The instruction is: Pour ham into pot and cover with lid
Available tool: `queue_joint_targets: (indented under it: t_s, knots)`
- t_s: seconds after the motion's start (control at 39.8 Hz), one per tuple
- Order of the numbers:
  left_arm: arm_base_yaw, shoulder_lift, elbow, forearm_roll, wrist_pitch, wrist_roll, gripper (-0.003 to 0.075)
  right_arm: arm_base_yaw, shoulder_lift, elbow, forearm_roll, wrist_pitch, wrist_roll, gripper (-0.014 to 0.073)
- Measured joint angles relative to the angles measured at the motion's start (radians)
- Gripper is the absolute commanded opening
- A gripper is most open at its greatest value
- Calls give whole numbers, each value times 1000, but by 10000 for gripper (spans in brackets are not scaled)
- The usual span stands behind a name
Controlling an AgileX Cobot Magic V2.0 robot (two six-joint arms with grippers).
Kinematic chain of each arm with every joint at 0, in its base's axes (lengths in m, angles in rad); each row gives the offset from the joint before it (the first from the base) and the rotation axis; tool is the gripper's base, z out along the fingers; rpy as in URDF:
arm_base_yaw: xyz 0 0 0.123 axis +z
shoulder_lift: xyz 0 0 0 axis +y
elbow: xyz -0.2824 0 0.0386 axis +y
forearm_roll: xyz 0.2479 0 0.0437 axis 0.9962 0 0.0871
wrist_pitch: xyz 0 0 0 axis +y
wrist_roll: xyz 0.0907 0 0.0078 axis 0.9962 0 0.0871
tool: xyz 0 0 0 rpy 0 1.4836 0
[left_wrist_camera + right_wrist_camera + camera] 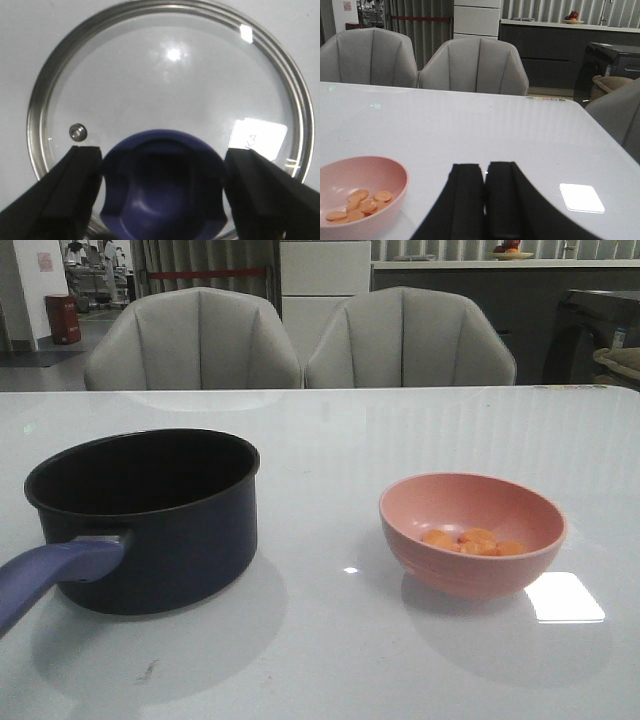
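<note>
The dark navy pot [150, 510] with its purple-blue handle [50, 575] stands on the left of the white table, uncovered. The ham [472, 541], orange chunks, lies in the pink bowl [470, 490] on the right. In the right wrist view the ham [360, 202] and the bowl [370, 167] show beside my right gripper [485, 170], which is shut, empty and apart from the bowl. In the left wrist view the glass lid [170, 85] lies flat on the table. My left gripper [164, 151] is open, with a finger on each side of the lid's purple-blue knob [165, 190]. Neither gripper shows in the front view.
Two grey chairs [300, 340] stand behind the table's far edge. A bright light reflection [565, 597] lies on the table right of the bowl. A dark cabinet [540, 55] and another seat [620, 115] stand past the table's right side.
</note>
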Motion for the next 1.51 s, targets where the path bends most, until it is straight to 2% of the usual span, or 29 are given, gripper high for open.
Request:
queue_joint_targets:
  t_s: [0.3,0.55,0.88,1.16,1.38,1.51]
  knots:
    - [-69,-33,-84,25,63,19,535,0,0,0,0,0,0,153]
    - [-114,-197,-38,0,-25,21,535,0,0,0,0,0,0,153]
    - [-121,-575,218,-119,-289,21,535,0,0,0,0,0,0,153]
    - [-248,-901,423,-125,-492,21,535,0,0,0,0,0,0,153]
    - [-301,-1248,532,-76,-498,21,535,0,0,0,0,-4,0,153]
    - [-301,-1422,581,-31,-456,21,535,0,0,0,0,-66,0,153]
